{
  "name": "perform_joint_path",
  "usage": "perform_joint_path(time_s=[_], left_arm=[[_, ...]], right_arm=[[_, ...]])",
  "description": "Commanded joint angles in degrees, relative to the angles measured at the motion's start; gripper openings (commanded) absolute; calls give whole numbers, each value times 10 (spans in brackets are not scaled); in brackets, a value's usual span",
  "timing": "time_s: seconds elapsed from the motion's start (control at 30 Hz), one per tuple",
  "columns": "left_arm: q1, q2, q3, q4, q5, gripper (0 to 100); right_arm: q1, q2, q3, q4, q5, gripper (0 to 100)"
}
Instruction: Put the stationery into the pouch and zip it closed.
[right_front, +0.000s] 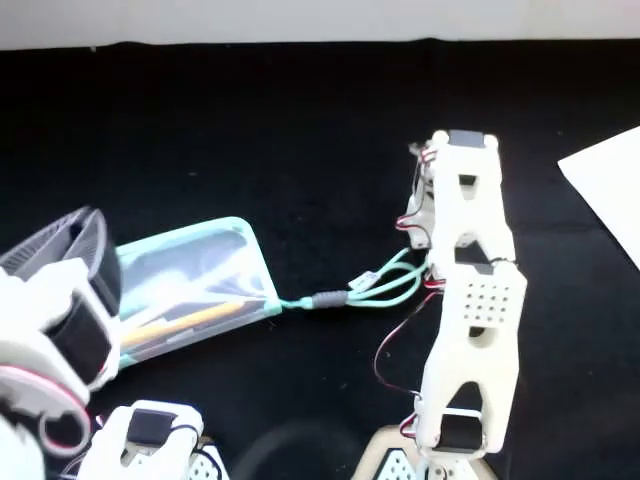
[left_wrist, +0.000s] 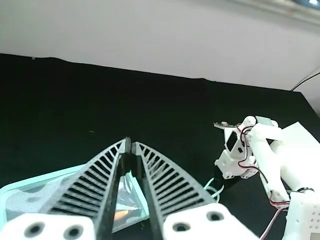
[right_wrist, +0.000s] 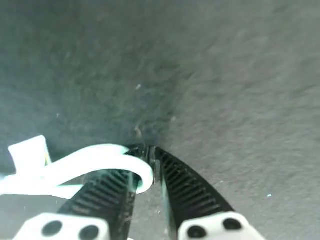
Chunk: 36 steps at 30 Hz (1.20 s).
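High view puts the left gripper (right_front: 72, 238) nearest the arm bases, its black ribbed fingers pressed together over the left end of the mint-green translucent plastic pouch (right_front: 190, 275). From the left wrist they meet tip to tip with nothing visibly between them, and whether they touch the pouch beneath cannot be told. The pouch lies flat on the black cloth-covered table (right_front: 300, 120), and a long yellow pencil (right_front: 195, 318) and other, paler stationery show through its wall, so the filling looks done. From its right corner a thin line leads to a small dark grey zipper pull (right_front: 327, 298), and on to a mint-green cord loop (right_front: 385, 282) that reaches under the right arm. The right gripper (right_wrist: 150, 152) has its fingers closed on that cord, right at their tips. With the pull lying past the pouch's corner, the zip seems at or close to the end of its run; whether it is closed cannot be confirmed. Farther off, a white paper sheet (right_front: 610, 190) lies at the table's right edge.
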Motion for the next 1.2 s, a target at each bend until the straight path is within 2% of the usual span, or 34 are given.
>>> perform_joint_path(time_s=[0.0, 0.27, 0.37, 0.47, 0.67, 0.9, 0.97, 1.1, 1.17], left_arm=[[-4, -4, -8, -3, 4, 5], [-4, 0, 4, -5, 1, 6], [-4, 0, 42, -8, 0, 6], [-4, 0, 104, -47, 0, 6], [-4, 0, 218, -112, 0, 7], [-4, 0, 227, -120, 0, 7], [-4, 0, 228, -130, 0, 7], [-4, 6, 230, -153, -1, 8], [-4, 23, 241, -164, -3, 8]], right_arm=[[18, -22, 1, -5, 0, 7], [15, -22, -30, -4, 0, 7], [11, -36, -95, 15, -1, 7], [1, -73, -160, 18, -7, 7], [-42, -171, -262, 18, -49, 12], [-116, -281, -383, 15, -80, 16], [-138, -305, -421, 15, -80, 54], [-168, -330, -479, 15, -78, 197], [-175, -335, -501, 15, -77, 224]])
